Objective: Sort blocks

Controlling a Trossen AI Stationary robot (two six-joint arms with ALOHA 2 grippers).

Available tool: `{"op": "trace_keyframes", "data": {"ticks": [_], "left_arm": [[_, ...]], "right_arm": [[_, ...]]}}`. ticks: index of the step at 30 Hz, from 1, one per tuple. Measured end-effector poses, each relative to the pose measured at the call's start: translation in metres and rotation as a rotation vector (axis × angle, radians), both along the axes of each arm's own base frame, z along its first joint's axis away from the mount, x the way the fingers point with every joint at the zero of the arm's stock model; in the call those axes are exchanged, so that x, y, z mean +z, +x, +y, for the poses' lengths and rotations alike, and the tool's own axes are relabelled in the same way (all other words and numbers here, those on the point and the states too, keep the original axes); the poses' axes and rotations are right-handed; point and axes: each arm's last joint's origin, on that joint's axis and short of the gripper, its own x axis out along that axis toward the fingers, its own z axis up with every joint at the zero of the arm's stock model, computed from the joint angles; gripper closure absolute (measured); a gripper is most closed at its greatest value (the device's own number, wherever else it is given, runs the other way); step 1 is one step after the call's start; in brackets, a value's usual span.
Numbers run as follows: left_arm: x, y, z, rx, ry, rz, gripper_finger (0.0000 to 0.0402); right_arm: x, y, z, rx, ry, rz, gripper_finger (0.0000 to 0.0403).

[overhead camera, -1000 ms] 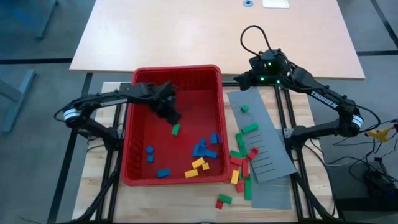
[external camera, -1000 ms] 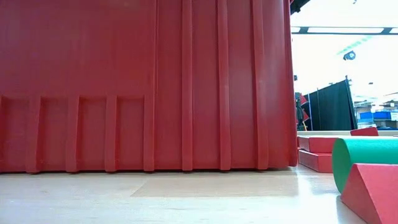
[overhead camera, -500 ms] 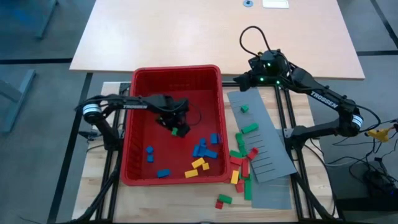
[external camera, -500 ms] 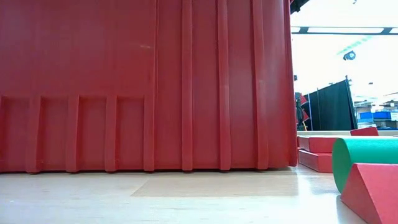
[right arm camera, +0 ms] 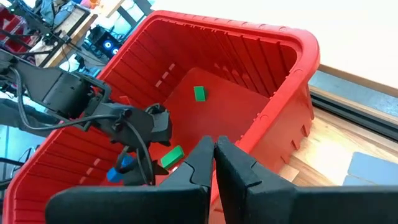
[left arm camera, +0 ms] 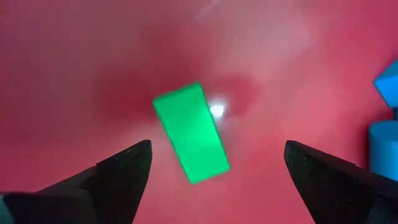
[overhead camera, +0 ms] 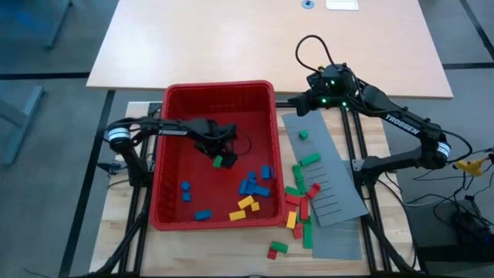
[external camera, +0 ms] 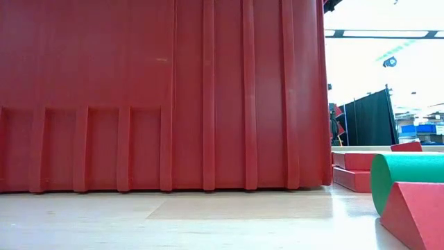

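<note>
Left gripper (overhead camera: pixel 221 157) is down inside the red bin (overhead camera: pixel 171 139), fingers (left arm camera: pixel 121 174) spread wide apart, holding nothing; a green block (left arm camera: pixel 191 132) lies on the bin floor between them, touching neither. Right gripper (right arm camera: pixel 213 151) hangs near the bin's far right corner, fingers pressed together, empty. More blocks (overhead camera: pixel 252 188), blue and yellow, lie in the bin's near part; others (overhead camera: pixel 301 193), red and green, sit on the grey panel (overhead camera: pixel 333 184) beside it

The left pincer (left arm camera: pixel 214 163) is hanging open over a lone green block (left arm camera: pixel 190 132), bare red bin (overhead camera: pixel 174 123) floor lying around it; blue blocks (left arm camera: pixel 387 118) are crowding one side.
</note>
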Motion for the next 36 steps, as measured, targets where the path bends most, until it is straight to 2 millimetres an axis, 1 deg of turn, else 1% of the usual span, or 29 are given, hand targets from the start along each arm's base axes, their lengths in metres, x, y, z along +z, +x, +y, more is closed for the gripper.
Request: {"op": "trace_keyframes", "data": {"ticks": [3, 9, 14, 16, 19, 22, 26, 27, 32, 36], "left_arm": [[-0.006, 0.003, 0.001, 0.0, -0.001, 0.001, 0.0049], [-0.027, 0.008, 0.003, -0.004, -0.02, 0.063, 0.0049], [-0.034, 0.009, 0.003, -0.011, -0.024, 0.087, 0.0056], [-0.034, 0.009, 0.003, -0.011, -0.019, 0.089, 0.0075], [-0.033, 0.008, 0.004, -0.009, -0.009, 0.093, 0.0122], [-0.033, 0.008, 0.004, -0.011, -0.006, 0.095, 0.0186], [-0.033, 0.01, 0.004, -0.023, -0.014, 0.072, 0.0286], [-0.033, 0.01, 0.004, -0.03, -0.017, 0.065, 0.03], [-0.032, 0.01, 0.003, -0.051, -0.014, 0.057, 0.0299], [-0.023, 0.008, 0.003, -0.055, -0.005, 0.033, 0.0299]], "right_arm": [[0.0, 0.0, 0.0, -0.001, 0.001, -0.001, 0.0403], [0.0, 0.002, 0.003, 0.012, 0.001, 0.0, 0.0403], [0.0, 0.003, 0.005, 0.022, 0.001, -0.001, 0.0403], [0.0, 0.003, 0.005, 0.022, 0.001, -0.001, 0.0403], [0.0, 0.003, 0.005, 0.023, 0.001, -0.001, 0.0403], [0.0, 0.003, 0.005, 0.023, 0.0, -0.001, 0.0403], [0.0, 0.003, 0.005, 0.024, 0.0, -0.001, 0.0403], [0.0, 0.003, 0.005, 0.024, 0.0, -0.001, 0.0403], [0.0, 0.003, 0.005, 0.025, -0.003, 0.0, 0.0403], [0.0, 0.003, 0.005, 0.025, -0.004, 0.0, 0.0403]]}}
